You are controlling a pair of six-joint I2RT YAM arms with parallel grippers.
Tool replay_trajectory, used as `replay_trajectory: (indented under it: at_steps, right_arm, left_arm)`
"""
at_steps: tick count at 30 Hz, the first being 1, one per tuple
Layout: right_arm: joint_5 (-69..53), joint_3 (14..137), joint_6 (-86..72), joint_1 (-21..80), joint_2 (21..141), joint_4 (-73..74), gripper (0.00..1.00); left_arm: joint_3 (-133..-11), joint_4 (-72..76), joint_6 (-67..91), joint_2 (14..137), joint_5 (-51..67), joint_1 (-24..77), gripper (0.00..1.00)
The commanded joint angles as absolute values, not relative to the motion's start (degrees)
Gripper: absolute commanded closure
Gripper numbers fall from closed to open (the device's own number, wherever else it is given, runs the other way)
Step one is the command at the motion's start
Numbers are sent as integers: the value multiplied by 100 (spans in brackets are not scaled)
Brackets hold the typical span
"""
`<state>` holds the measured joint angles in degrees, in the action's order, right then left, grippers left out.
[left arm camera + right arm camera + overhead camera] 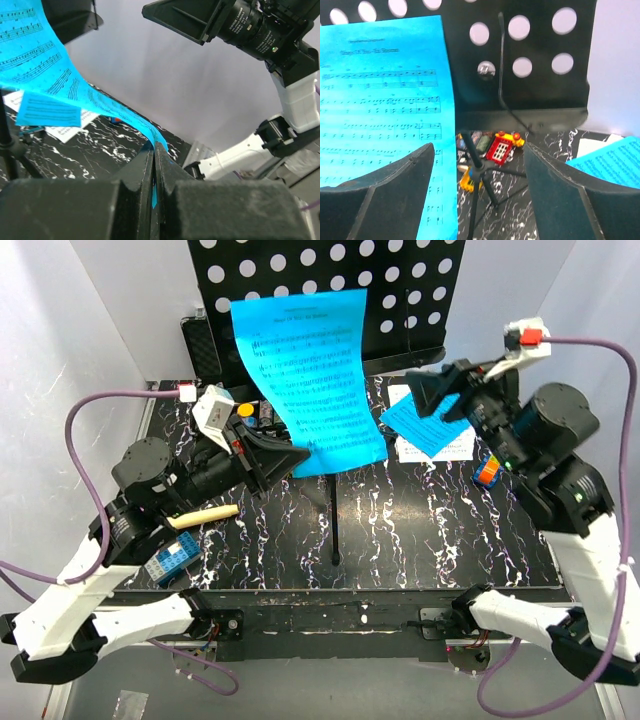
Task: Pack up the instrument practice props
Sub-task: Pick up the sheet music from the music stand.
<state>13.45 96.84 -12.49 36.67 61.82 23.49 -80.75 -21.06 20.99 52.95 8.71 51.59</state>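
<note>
You've barely begun packing, by the look of it. Your left fingers (135, 175) are pinched shut on the bottom corner of the large blue sheet (310, 370), which you hold up in front of the music stand (405, 348) at twelve o'clock. Your right fingers (385, 200) gape wide, holding nothing, above the small blue page (435, 435) at two o'clock. The cream-coloured stick (205, 517) lies on the bench at nine o'clock, unpacked.

The top edge cuts off the music stand (405, 355), and the blue sheet (310, 380) before it half hides small toys (250, 415) beneath it.
</note>
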Motion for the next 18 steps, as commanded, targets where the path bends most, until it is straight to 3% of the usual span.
replay_trajectory:
  at_steps: [1,9,18]
  right_arm:
    - [897,9177,-1765,3674,5434,2767,20]
    - [-165,7034,-3259,3674,4158,3129,14]
    - [-1203,5476,-4666,3656,3955,2637,10]
  left_arm:
    - [-7841,-2048,2469,4931,1625,5159,100]
    - [-6322,-1759,3093,4009,1758,5159,100]
    - [-4440,-1002,4024,3094,1319,5159,100]
